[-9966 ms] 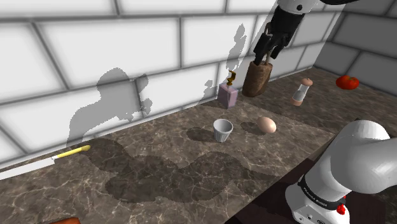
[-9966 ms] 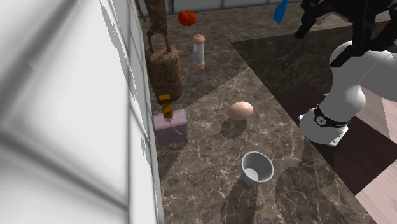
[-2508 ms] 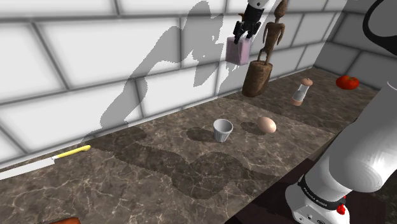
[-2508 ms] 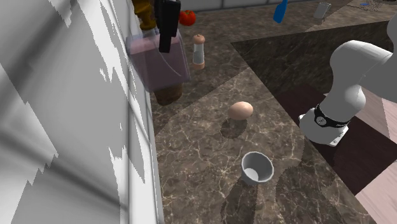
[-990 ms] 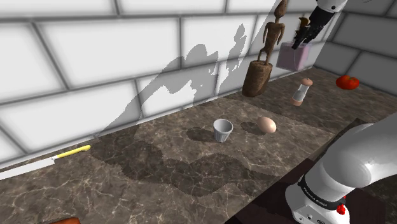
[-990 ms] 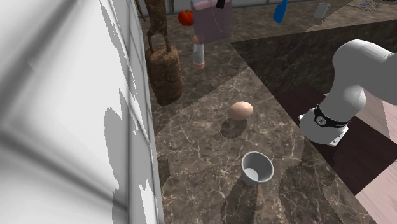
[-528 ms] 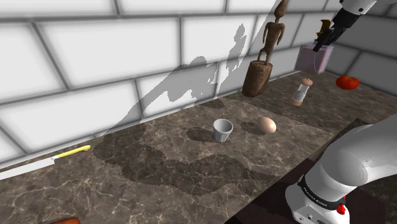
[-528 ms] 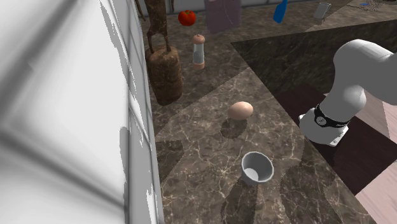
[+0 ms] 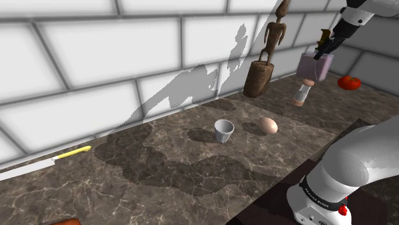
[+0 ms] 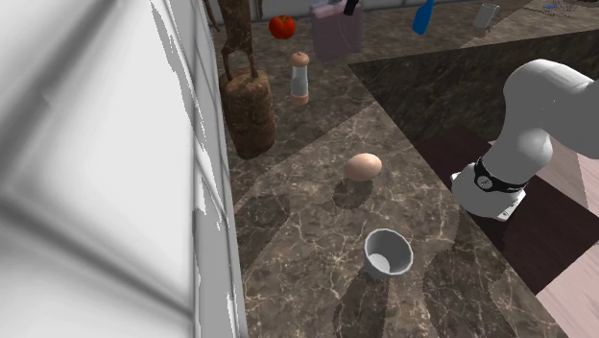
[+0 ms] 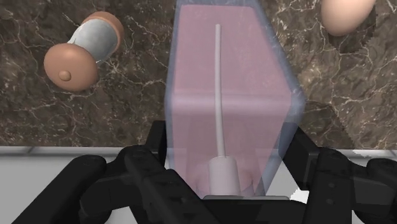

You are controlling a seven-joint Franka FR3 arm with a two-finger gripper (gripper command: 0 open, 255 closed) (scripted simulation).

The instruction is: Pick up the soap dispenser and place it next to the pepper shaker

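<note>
**Fig. Carry phase (shoulder, 2nd ext. & wrist views).** The tool (image 9: 325, 43) is clamping the soap dispenser (image 9: 315, 66) by its upper part. One black finger (image 11: 149, 167) is pressing on each side of the pinkish, see-through body just below the pump (in the wrist view the pump tube is running straight down the middle, so the grip is sitting centred).

The dispenser is hanging upright in the air, clear of the table (image 9: 192, 172) and resting on nothing. In the shoulder view its base is overlapping the cap of the pepper shaker (image 9: 301, 94). The wrist view, looking down along the tool, is showing the shaker off to one side of the body, w/ bare marble directly beneath.

The shaker is standing upright betw. the wooden figure on its stump (image 9: 259, 77) and the tomato (image 9: 348, 82). The egg (image 9: 268, 125) and the small cup (image 9: 223, 130) are sitting further toward the shoulder view's left.

**Judgement:** transport is looking nearly complete, approx. the last stretch before set-down.
- The high carry is prob. serving to pass over the shaker and figure w/o knocking them.
- The top grip is leaving the base free to meet the table flat.
- The next move is calling for a straight descent beside the shaker, then release.

**Risk:** the narrow shaker is likely tipping easily if the body brushes it on the way down.
</note>
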